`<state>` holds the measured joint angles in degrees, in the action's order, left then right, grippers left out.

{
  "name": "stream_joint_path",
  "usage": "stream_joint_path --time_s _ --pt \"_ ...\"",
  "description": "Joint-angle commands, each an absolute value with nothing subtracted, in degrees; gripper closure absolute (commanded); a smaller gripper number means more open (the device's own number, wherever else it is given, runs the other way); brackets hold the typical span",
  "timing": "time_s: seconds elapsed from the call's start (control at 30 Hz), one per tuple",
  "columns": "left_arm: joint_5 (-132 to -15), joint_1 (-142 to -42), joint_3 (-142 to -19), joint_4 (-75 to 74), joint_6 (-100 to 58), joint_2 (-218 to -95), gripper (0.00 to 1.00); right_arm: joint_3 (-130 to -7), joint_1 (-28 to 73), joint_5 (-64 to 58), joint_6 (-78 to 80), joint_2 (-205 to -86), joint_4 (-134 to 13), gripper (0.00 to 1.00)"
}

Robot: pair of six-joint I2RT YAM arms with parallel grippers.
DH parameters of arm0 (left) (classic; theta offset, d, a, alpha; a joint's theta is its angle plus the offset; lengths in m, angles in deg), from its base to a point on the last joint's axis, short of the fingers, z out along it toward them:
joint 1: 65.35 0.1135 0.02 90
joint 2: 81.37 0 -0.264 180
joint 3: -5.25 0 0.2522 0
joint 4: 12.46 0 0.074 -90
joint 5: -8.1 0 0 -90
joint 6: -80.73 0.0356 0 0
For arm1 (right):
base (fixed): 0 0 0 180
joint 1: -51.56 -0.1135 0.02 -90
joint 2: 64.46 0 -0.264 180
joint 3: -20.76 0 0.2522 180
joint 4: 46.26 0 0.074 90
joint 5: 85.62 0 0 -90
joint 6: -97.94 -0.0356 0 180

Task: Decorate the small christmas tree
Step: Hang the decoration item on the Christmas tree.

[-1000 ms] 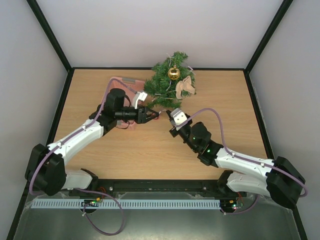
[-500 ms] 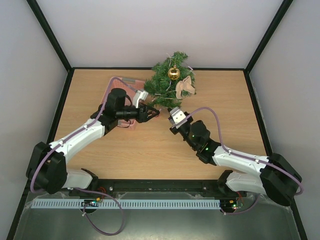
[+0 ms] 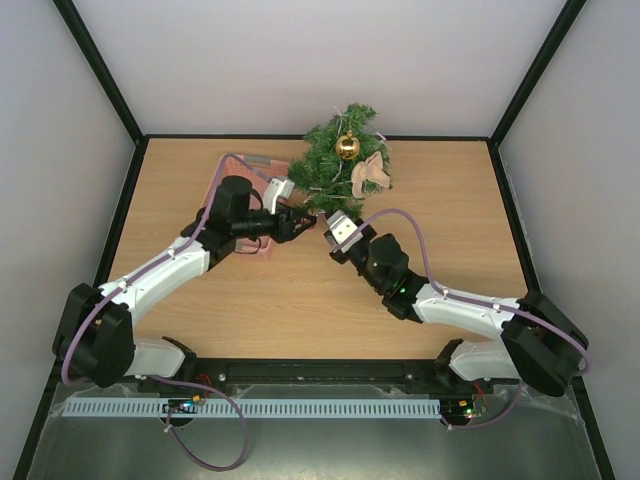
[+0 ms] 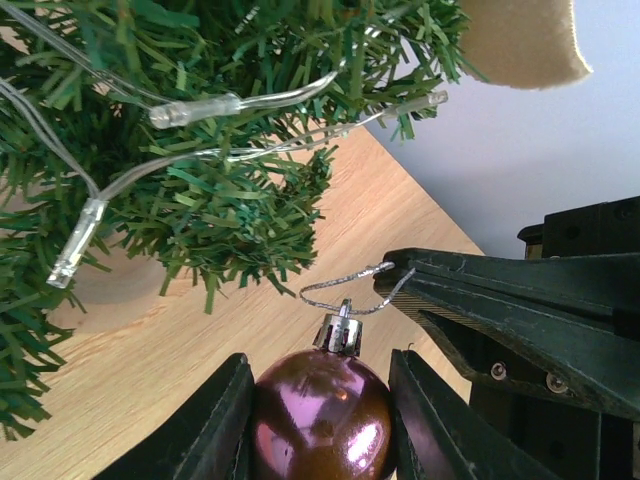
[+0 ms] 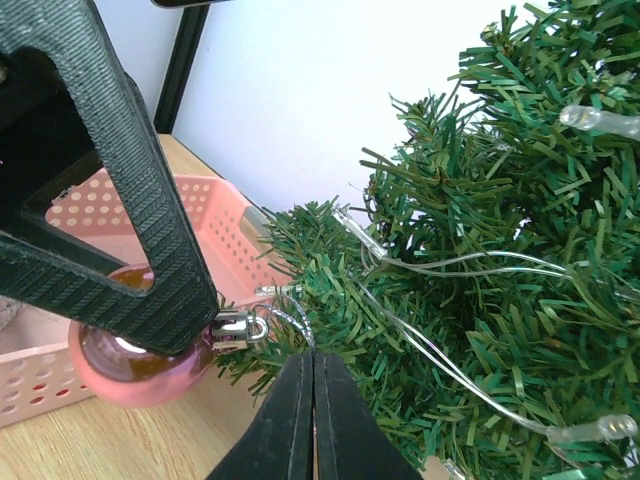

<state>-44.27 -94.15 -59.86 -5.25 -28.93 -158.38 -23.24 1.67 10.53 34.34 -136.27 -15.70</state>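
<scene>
The small christmas tree (image 3: 335, 160) stands at the table's back middle, with a gold bauble (image 3: 347, 147) and a beige ornament (image 3: 370, 175) on it. My left gripper (image 3: 306, 223) is shut on a shiny purple bauble (image 4: 320, 415), held just in front of the tree's lower branches (image 4: 200, 150). The bauble's silver loop (image 4: 345, 290) sticks out toward the tree. My right gripper (image 5: 307, 362) is shut on that loop (image 5: 290, 320), right beside the left fingers (image 5: 120, 200). In the top view the right gripper (image 3: 324, 226) meets the left one below the tree.
A pink perforated basket (image 5: 200, 220) sits left of the tree, partly under the left arm (image 3: 245, 162). A clear light string with small bulbs (image 4: 190, 110) runs through the branches. The tree's pale base (image 4: 115, 280) rests on the wooden table.
My right gripper has moved left and forward to meet the left gripper at the bauble. The left gripper has edged a little toward the tree.
</scene>
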Motion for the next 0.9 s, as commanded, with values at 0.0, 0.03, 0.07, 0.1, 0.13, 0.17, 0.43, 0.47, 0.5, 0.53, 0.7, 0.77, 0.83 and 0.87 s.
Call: stream_joint_path --time_s 0.0,0.03,0.07,0.1,0.13,0.17,0.43,0.47,0.5,0.53,0.7,0.77,0.83,0.87 --pt "-45.48 -92.48 -59.81 -6.79 -28.25 -157.46 0.67 -25.48 1.81 11.01 36.63 -137.57 -12.92 0.98" --pt "-45.16 -92.13 -59.68 -7.01 -28.26 -157.48 0.67 -25.59 1.85 11.61 37.10 -137.65 -12.66 0.98" --pt "-44.83 -91.89 -59.71 -7.12 -28.17 -157.52 0.67 -25.61 1.82 12.03 37.57 -137.88 -12.50 0.98" --pt "-44.59 -91.68 -59.67 -7.16 -27.98 -157.50 0.67 -25.84 1.89 12.18 38.20 -138.19 -12.52 0.98" --pt "-44.47 -91.55 -59.66 -7.29 -27.77 -157.50 0.67 -26.58 1.82 12.13 38.68 -138.54 -13.25 0.98" --pt "-44.26 -91.46 -59.66 -7.51 -27.62 -157.49 0.67 -27.16 1.88 11.93 38.95 -139.02 -13.79 0.98" --pt "-42.76 -90.63 -60.37 -7.88 -26.29 -158.14 0.67 -29.95 1.82 13.00 39.42 -140.91 -14.97 0.98" --pt "-42.27 -90.58 -60.45 -7.97 -26.20 -158.30 0.67 -30.01 1.87 13.41 39.67 -140.88 -15.27 0.98" --pt "-41.62 -90.58 -60.52 -7.97 -26.03 -158.58 0.67 -29.88 1.82 13.76 39.94 -140.76 -15.32 0.98" --pt "-40.84 -90.58 -60.66 -8.01 -25.91 -158.95 0.67 -29.72 1.83 14.12 40.17 -140.72 -15.35 0.98" --pt "-39.66 -90.67 -60.66 -8.16 -25.83 -160.65 0.67 -28.94 1.82 15.39 41.80 -140.68 -15.94 0.98" --pt "-40.07 -90.67 -60.65 -8.08 -26.05 -160.81 0.67 -28.59 1.90 15.47 41.94 -140.55 -15.90 0.98" --pt "-40.64 -90.67 -60.48 -8.16 -26.06 -160.83 0.67 -28.47 1.94 15.37 42.10 -140.61 -15.77 0.98" --pt "-40.69 -90.67 -60.39 -8.47 -26.07 -160.92 0.67 -28.51 1.98 15.36 42.27 -140.71 -15.80 0.98"
